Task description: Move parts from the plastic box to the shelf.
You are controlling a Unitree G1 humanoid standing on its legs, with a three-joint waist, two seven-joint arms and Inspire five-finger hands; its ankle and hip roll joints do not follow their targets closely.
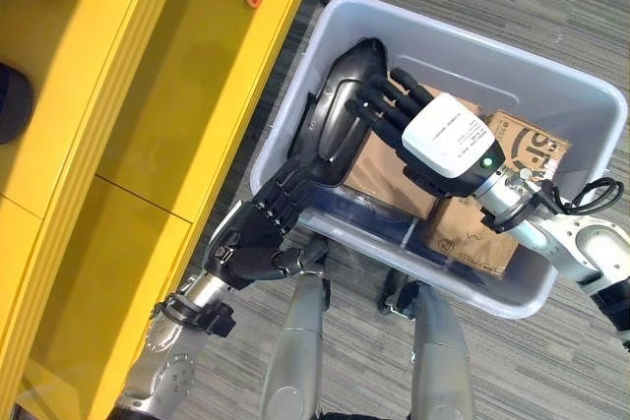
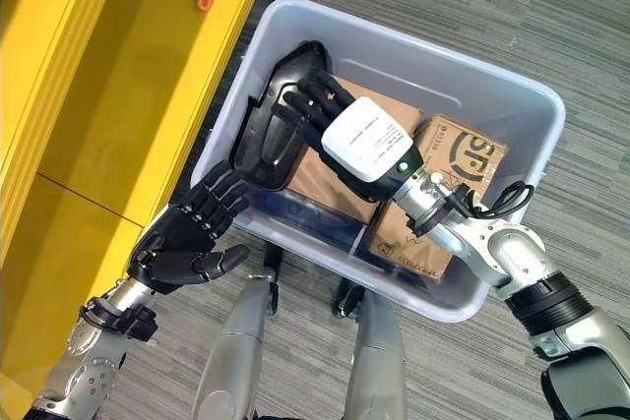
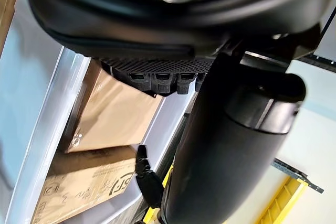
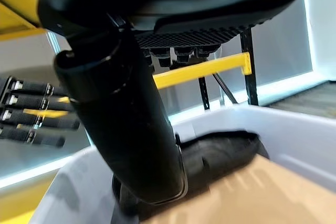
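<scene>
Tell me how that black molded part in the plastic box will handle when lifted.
The black molded part looks like a rigid shell, so it should keep its shape. It is long and curved, so it may swing or tilt if held at one end. Its smooth glossy surface could slip; the right hand hovers above it, and the left hand is at its lower end.

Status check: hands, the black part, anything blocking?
Right hand open above black part in plastic box. Left hand open at box's near wall. Part leans on box's left wall beside cardboard boxes. Shelf alongside.
</scene>
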